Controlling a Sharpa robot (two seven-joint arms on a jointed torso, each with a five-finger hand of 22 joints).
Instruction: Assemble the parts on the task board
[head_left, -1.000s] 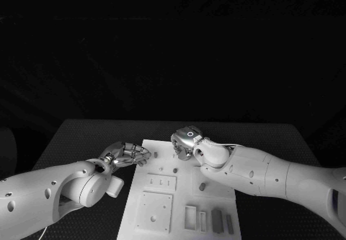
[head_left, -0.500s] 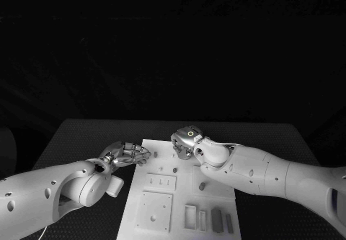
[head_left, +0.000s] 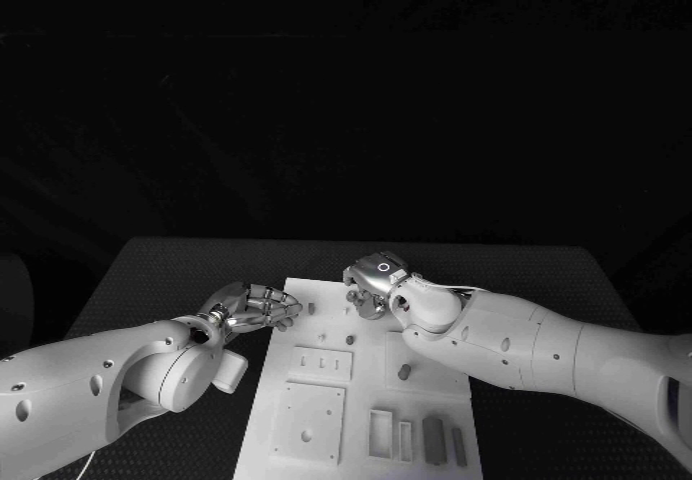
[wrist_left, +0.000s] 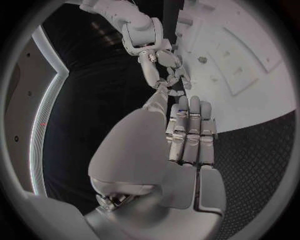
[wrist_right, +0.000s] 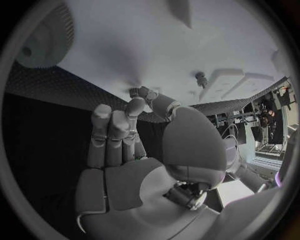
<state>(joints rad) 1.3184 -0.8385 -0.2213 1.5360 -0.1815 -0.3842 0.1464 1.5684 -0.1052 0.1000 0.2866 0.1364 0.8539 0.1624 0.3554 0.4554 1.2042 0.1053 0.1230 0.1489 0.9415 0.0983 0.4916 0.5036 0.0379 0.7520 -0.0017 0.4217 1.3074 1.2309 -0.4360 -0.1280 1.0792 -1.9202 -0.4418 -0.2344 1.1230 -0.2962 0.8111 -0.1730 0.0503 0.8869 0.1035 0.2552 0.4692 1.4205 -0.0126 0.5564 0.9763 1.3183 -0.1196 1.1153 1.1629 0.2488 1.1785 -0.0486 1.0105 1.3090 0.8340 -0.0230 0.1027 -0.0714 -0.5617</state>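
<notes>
The white task board (head_left: 361, 395) lies lengthwise in the middle of the table. Two grey blocks lie beside two empty white trays at its near right corner, and a small grey peg (head_left: 404, 372) stands mid-board. My right hand (head_left: 372, 285) hovers low over the board's far end. Its thumb and a fingertip (wrist_right: 139, 92) meet right at the board surface (wrist_right: 156, 45), and I cannot tell whether anything is pinched there. My left hand (head_left: 257, 307) rests at the board's left edge with its fingers (wrist_left: 190, 135) curled in on nothing. Another peg (wrist_right: 201, 79) stands close by.
Black mesh table surface (head_left: 173, 270) surrounds the board on all sides. Raised square and rectangular plates (head_left: 310, 420) occupy the board's near left half. My right forearm (head_left: 548, 350) lies across the board's right side.
My right arm has crept very slightly to the right. The left hand and the parts have not moved.
</notes>
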